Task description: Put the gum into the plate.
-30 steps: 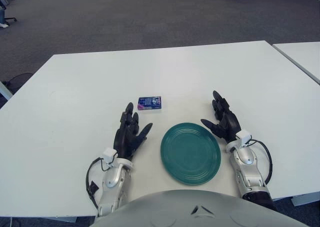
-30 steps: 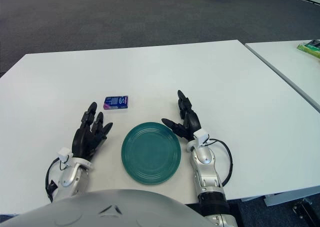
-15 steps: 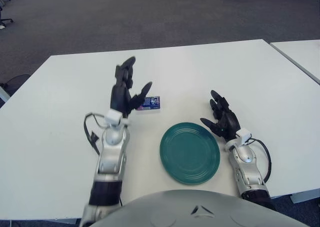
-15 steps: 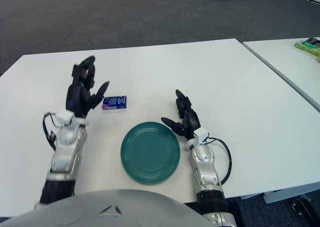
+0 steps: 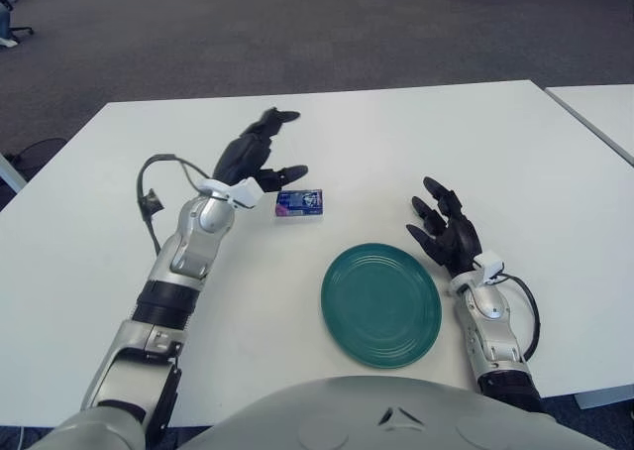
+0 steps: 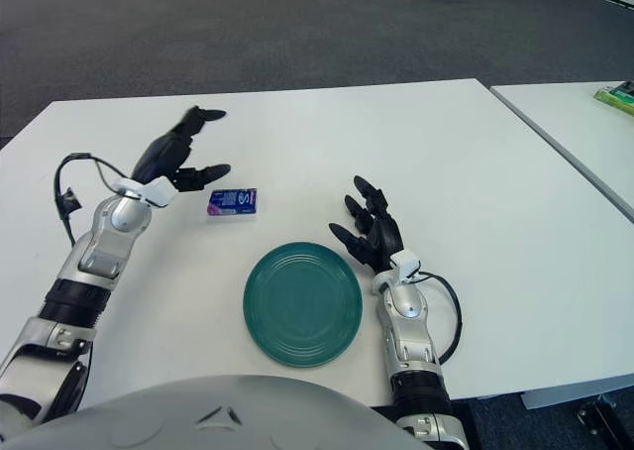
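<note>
A small blue and purple gum pack lies flat on the white table, just beyond the upper left of the plate. The round teal plate sits near the table's front edge with nothing on it. My left hand is raised over the table just left of the gum, fingers spread open, thumb tip close to the pack's left end without holding it. My right hand shows just right of the plate, fingers spread, holding nothing.
A second white table stands off to the right with a gap between. A green item lies on it. Grey carpet stretches beyond the far edge.
My left arm has stretched forward and tipped its open hand down toward the gum. The right hand has barely shifted. The gum and plate stay where they were.
</note>
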`<state>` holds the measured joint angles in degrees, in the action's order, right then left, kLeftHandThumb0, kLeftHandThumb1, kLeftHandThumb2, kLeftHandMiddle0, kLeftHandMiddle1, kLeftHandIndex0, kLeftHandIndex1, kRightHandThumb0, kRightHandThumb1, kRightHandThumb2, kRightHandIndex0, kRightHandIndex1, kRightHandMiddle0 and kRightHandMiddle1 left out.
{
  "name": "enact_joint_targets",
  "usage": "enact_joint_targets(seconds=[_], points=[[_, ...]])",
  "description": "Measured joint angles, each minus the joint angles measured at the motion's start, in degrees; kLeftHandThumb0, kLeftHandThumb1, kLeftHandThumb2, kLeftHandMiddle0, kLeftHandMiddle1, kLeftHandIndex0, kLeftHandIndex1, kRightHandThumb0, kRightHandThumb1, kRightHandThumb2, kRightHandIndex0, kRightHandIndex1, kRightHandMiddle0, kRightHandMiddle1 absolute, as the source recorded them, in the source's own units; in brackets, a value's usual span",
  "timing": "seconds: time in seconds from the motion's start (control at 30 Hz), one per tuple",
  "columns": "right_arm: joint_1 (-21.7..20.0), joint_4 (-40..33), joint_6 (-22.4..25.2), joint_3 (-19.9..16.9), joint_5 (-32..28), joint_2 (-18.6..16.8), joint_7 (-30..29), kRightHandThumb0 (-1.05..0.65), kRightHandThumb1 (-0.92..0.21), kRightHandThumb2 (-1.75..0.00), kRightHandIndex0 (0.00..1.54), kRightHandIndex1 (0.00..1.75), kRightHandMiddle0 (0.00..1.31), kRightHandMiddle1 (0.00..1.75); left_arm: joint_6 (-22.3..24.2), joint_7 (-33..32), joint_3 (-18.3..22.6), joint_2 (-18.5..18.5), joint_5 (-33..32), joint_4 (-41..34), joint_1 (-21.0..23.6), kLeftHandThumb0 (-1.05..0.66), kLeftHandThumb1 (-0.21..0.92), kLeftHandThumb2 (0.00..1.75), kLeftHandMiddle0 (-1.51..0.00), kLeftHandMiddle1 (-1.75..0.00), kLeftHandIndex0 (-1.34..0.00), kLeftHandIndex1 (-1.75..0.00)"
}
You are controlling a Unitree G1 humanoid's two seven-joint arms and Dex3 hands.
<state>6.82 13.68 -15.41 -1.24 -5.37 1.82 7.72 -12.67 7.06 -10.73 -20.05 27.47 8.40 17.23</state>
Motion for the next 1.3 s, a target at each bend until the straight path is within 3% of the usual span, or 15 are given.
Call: enact_joint_targets(seconds=[0.1, 0.3, 0.83, 1.3], points=[[-0.16, 0.13, -0.16, -0.18, -0.11, -0.11, 0.0, -0.48, -0.76, -0.39, 0.5, 0.13, 0.0, 0.54, -1.19, 2.23, -2.91, -0.02, 0.62, 5.87, 3.63, -1.05, 0.92, 0.42, -0.22, -0.01, 0.0, -0.81], [-0.59, 0.68, -0.93, -0.38, -0.26, -0.42, 0.02, -0.47, -0.67, -0.57, 0.51, 0.14, 0.0, 0.55, -4.63, 4.36, -7.48, -0.25, 2.58, 19.5, 10.79, -1.05, 0.92, 0.43, -0.17, 0.0, 0.0, -0.74], [-0.19, 1.29, -2.36, -1.48, -0.88, -0.62, 0.72, -0.45, -0.58, -0.65, 0.49, 0.13, 0.0, 0.54, -10.29, 4.29, -16.32, 0.7, 8.92, 43.63, 18.04, -1.05, 0.92, 0.38, -0.14, 0.0, 0.0, -0.75], [-0.12, 1.45, -2.86, -1.7, -0.94, -0.77, 0.75, -0.46, -0.57, -0.68, 0.5, 0.14, 0.0, 0.55, -13.62, 0.01, -18.65, 1.84, 9.85, 51.61, 21.31, -1.05, 0.92, 0.35, -0.12, 0.0, 0.0, -0.81]])
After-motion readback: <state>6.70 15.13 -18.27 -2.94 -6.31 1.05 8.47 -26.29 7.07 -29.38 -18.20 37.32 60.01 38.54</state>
